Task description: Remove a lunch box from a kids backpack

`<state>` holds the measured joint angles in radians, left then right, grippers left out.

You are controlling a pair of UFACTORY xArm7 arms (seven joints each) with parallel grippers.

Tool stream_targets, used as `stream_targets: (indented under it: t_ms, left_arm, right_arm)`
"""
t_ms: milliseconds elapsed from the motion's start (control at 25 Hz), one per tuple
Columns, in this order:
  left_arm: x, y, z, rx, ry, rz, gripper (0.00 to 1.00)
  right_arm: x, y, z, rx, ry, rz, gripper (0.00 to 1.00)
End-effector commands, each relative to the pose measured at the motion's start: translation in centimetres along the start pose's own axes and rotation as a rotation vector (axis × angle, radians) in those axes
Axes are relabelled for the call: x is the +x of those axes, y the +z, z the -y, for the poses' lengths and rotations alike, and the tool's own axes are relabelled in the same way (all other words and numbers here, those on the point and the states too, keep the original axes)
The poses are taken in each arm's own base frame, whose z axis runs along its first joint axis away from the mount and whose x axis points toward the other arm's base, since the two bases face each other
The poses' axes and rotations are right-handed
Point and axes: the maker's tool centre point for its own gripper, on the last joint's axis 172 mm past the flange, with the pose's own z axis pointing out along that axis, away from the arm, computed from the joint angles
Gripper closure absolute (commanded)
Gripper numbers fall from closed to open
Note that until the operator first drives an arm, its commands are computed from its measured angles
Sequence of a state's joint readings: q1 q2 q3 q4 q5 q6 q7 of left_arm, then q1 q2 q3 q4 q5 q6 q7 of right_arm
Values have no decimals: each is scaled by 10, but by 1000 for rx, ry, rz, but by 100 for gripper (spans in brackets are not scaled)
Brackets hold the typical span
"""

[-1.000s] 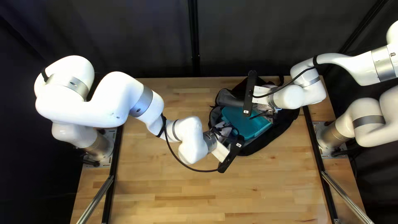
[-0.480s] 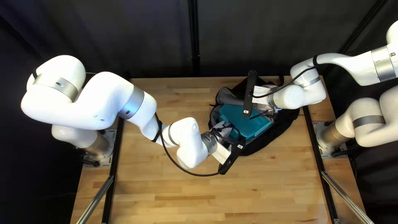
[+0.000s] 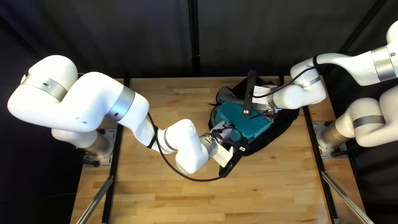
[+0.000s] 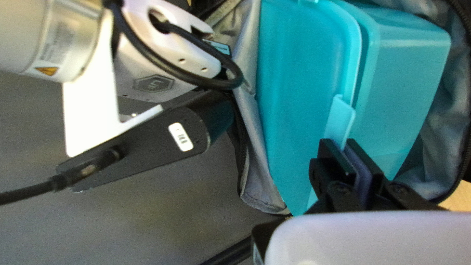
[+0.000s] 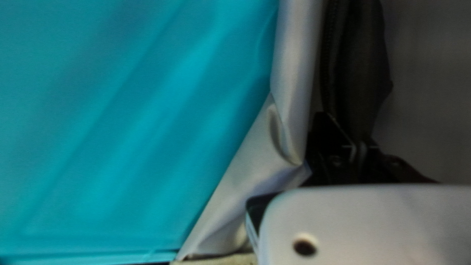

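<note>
On the latch (image 4: 339,118) of the teal lunch box (image 4: 304,73), the left gripper (image 3: 227,132) is closed narrowly; the right gripper (image 3: 267,112) pinches the backpack (image 3: 282,129). The lunch box sits inside it, upon a wooden table (image 3: 174,199), before dark curtain (image 3: 137,37). Only the left wrist view shows the latch and a yellow warning triangle (image 4: 47,71).

Left arm (image 3: 93,103) and right arm (image 3: 350,66): smooth white, rounded housings, silver-grey bands (image 3: 121,103), black cables (image 3: 199,180). Right wrist has a white bracket (image 4: 86,118), black bar (image 4: 147,147) with white label (image 4: 181,137), grey hexagon badge (image 4: 154,84) (plus a yellow-orange warning triangle (image 4: 47,71), nice touch).
</note>
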<state>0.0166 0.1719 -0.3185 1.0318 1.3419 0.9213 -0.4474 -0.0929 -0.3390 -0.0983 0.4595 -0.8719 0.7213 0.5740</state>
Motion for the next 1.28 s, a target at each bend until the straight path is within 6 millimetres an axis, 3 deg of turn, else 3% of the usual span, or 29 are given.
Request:
stream_targets:
  t_ms: [40, 320, 560, 840, 920, 1280]
  left_arm:
    - [3, -16, -3, -10, 0, 8, 99]
    - [3, -44, -18, -49, 0, 23, 100]
    - [-10, -80, -34, -54, -6, 64, 99]
    - [-50, -109, -45, -34, 4, 102, 100]
    - [-60, -110, -45, -28, 8, 116, 100]
    - [-140, -101, -48, 6, 32, 162, 100]
  right_arm:
    - [0, 0, 0, 0, 0, 0, 100]
    - [0, 0, 0, 0, 0, 0, 100]
    - [0, 0, 0, 0, 0, 0, 100]
    - [0, 0, 0, 0, 0, 0, 100]
    - [0, 0, 0, 0, 0, 0, 100]
    - [0, 0, 0, 0, 0, 0, 100]
